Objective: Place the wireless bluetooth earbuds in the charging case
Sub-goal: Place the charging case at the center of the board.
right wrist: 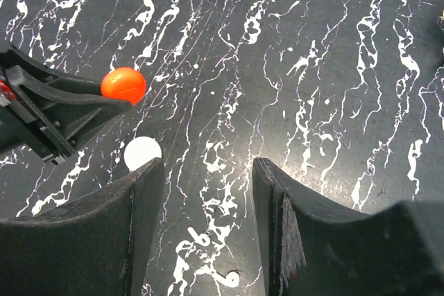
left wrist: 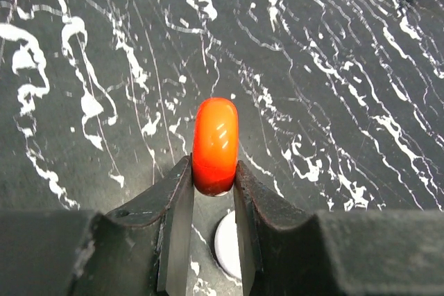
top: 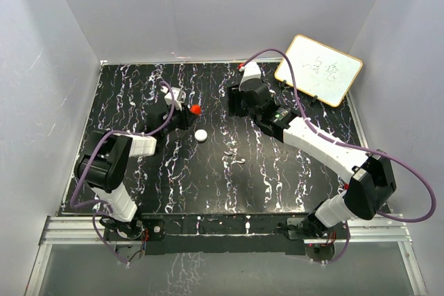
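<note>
Top external, one charging case [top: 195, 109], one white disc [top: 201, 135]

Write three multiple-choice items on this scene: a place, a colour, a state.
1. Where is the charging case? A) on a shelf B) in the left gripper C) inside a drawer
2. What colour is the round disc on the table? A) white B) blue C) green
3. How is the right gripper? A) shut on the disc B) shut on the case C) open and empty
Answers: 1 B, its fingers clamp the case on edge; 2 A, white against the dark table; 3 C, only table shows between its fingers.
</note>
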Controlling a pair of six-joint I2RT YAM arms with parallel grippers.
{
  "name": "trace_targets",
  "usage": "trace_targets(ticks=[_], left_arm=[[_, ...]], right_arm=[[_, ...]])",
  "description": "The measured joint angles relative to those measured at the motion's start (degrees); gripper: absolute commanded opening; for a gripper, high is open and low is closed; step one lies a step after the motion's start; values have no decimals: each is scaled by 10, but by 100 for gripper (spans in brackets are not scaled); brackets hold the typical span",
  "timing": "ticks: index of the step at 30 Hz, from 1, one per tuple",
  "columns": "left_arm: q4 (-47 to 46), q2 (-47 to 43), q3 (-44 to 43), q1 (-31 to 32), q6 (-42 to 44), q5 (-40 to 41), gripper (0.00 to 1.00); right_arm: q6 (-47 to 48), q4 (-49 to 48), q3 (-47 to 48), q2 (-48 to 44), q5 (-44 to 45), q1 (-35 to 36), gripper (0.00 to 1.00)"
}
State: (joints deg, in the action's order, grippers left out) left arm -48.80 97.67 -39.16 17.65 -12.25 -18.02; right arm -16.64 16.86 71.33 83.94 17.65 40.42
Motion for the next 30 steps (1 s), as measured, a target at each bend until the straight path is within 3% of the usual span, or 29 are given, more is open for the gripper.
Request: trace_targets(ticks=[18, 22, 28, 30], left_arm=[[14, 62, 16, -15, -63, 15, 0], [20, 64, 13, -18, -69, 21, 20], [51, 64, -3, -19, -73, 43, 67], [58, 58, -7, -19, -75, 53, 74]], right_arm=[[-1, -7, 0, 9, -20, 0, 52], [-2, -8, 0, 9, -23, 0, 52], [-2, -9, 0, 10, -27, 0, 51], [-2, -9, 0, 12, -28, 0, 51]])
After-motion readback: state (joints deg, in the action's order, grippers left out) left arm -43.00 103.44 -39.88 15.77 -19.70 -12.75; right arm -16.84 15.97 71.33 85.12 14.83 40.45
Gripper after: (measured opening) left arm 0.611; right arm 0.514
